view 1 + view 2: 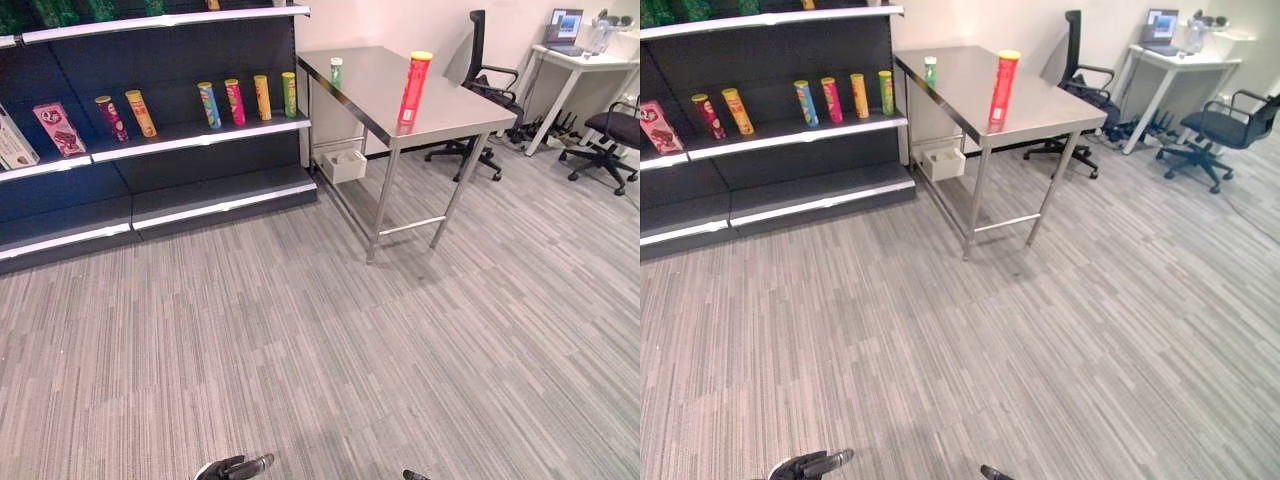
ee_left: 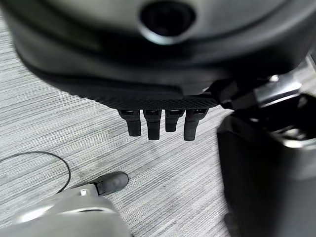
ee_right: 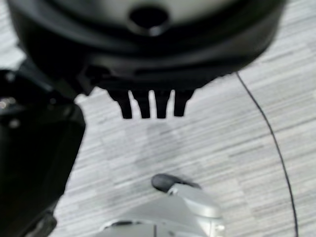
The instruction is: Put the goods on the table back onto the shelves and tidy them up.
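No legible text: print on the red can (image 1: 414, 88) and green can (image 1: 336, 71) on the counter (image 1: 455, 105), and on the shelf (image 1: 200, 135) packages, is too small to read.

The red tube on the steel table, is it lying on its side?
No, the red tube stands upright on the steel table, near its front edge, with its yellow cap on top.

Steel table (image 1: 455, 108) stands right of the shelves (image 1: 200, 135), and on it a tall red can (image 1: 414, 88) near the front edge and a small green can (image 1: 336, 71) at the far left edge. Middle shelf carries six upright cans (image 1: 246, 99) in a row and a pink box (image 1: 60, 128) at left.
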